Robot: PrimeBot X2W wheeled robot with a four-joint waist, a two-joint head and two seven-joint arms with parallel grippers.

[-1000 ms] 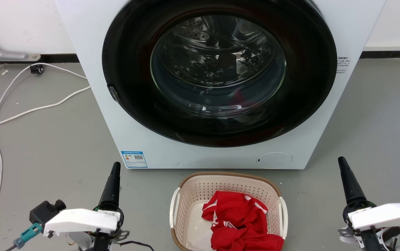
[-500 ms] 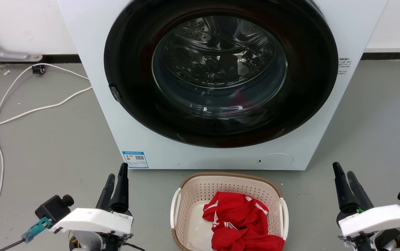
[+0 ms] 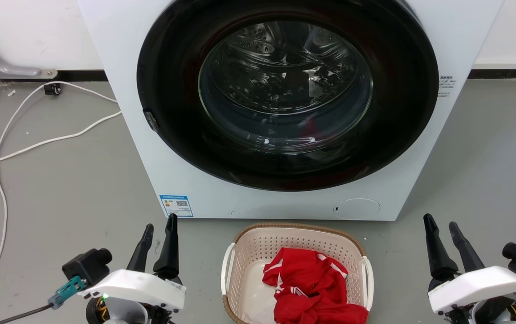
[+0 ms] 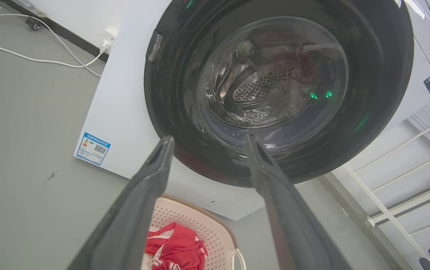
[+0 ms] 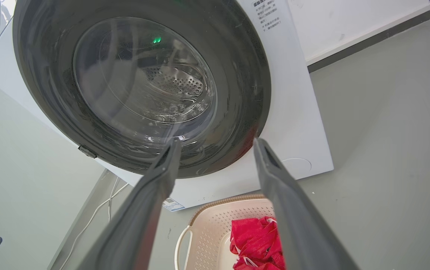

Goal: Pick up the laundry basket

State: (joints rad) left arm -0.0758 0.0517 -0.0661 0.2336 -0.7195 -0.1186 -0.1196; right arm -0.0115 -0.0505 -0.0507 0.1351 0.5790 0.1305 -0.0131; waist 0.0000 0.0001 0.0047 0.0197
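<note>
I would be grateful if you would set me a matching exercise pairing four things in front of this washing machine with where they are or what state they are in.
Things:
1. cream perforated plastic laundry basket
2. red cloth garment with white stripes
3. thin white cable
4. left tool

Places or states:
A. lying inside the basket
B. trailing across the grey floor left of the white washing machine
C. standing on the floor just before the machine's round door
D. open, holding nothing

Pairs: 1-C, 2-A, 3-B, 4-D.
</note>
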